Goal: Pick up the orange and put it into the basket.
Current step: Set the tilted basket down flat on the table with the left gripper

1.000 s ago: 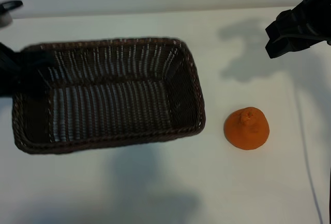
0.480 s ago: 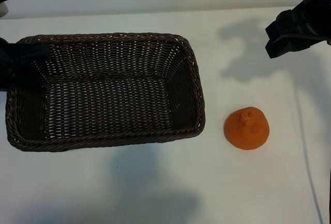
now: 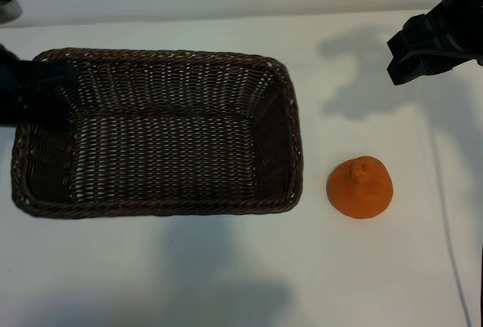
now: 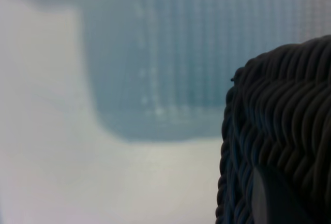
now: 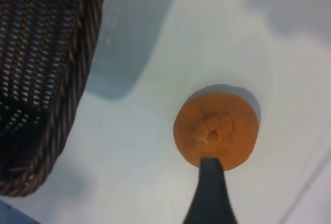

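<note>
Orange's setting: white desk [image 3: 226,282].
Basket: large rectangular dark-brown woven wicker basket [image 3: 158,134], held in the air left of the fruit.
Left end effector [image 3: 26,89]: at the basket's left end, pinching its braided rim.
Right end effector [image 3: 430,40]: aloft beyond the fruit, fingers spread, empty.
Orange: matte bright-orange knobby-necked fruit [image 3: 360,187], resting on the desk right of the basket, apart from it.

Text on the basket [image 3: 290,138]: none readable
Text on the orange [image 3: 360,187]: none readable
Labels or signs on the bench [image 3: 226,274]: none readable
Numbers or brands: none in any view
</note>
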`<act>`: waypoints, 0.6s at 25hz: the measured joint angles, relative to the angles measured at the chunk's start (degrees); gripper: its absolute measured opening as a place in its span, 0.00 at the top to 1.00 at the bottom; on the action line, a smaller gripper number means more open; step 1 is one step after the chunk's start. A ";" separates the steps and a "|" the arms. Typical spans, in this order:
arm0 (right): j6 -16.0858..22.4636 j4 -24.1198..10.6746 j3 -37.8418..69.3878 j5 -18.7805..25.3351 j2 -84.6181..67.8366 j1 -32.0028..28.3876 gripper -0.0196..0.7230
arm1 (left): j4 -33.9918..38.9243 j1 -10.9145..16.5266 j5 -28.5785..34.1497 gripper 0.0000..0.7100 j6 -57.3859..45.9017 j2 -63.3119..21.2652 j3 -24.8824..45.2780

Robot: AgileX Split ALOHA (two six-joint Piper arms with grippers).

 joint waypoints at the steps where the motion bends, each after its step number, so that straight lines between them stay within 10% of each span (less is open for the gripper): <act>1: 0.00 0.00 0.00 0.00 0.00 0.00 0.27 | -0.81 0.00 0.00 0.78 0.77 0.64 -0.57; 15: 0.00 0.00 0.00 -0.23 0.00 0.00 0.27 | -10.30 0.00 1.49 0.78 6.60 14.57 -10.52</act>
